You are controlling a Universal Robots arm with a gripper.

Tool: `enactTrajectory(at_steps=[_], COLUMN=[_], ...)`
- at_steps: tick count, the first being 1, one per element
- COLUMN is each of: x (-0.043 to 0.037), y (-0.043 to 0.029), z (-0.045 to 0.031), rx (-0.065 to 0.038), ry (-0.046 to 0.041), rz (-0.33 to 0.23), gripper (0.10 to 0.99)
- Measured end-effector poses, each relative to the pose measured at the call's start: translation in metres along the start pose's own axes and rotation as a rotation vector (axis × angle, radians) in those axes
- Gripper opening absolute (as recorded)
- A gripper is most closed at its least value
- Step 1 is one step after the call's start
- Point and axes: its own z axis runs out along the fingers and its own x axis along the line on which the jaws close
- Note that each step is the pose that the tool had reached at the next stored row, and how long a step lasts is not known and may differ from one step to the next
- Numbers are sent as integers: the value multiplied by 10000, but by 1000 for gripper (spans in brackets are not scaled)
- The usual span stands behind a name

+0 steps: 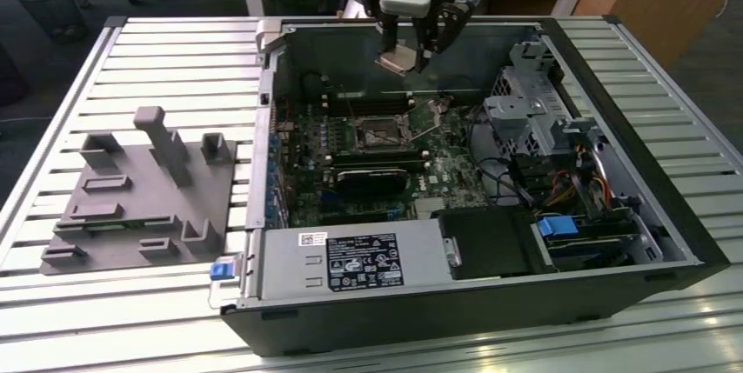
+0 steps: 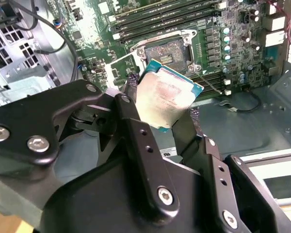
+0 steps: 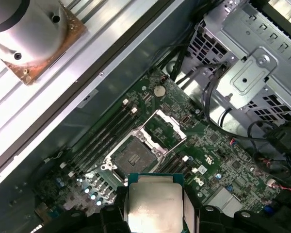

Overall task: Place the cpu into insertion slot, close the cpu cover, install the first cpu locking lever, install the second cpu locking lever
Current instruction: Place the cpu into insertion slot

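Gripping the cpu (image 2: 167, 94) in the end effector (image 1: 409, 51) over the computer case (image 1: 465, 303) — inside, insertion slot (image 3: 133, 156) exposed, cpu cover (image 3: 171, 121) raised.

a slatted silvery metal table (image 1: 151, 51) carries two things: an open black computer case (image 1: 465, 312) lying on its side toward the exterior view's right, and a grey moulded fixture block (image 1: 139, 203) just beside it on the exterior view's left.

Cpu (image 3: 153, 208): palm-side end cut off by the first wrist view's edge; gripped edges hidden behind the gripper (image 3: 154, 216) fingers (image 3: 112, 219). Insertion slot (image 1: 380, 135) contacts, exterior view: too small to tell.
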Motion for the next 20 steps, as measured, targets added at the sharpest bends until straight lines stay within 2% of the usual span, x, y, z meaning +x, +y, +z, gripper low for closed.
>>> enactTrajectory(at_steps=[9, 20], x=[-1, -2], y=[-4, -9], z=[37, 100], rx=[-19, -20], ry=[-87, -92], rz=[989, 1032], gripper=[537, 537])
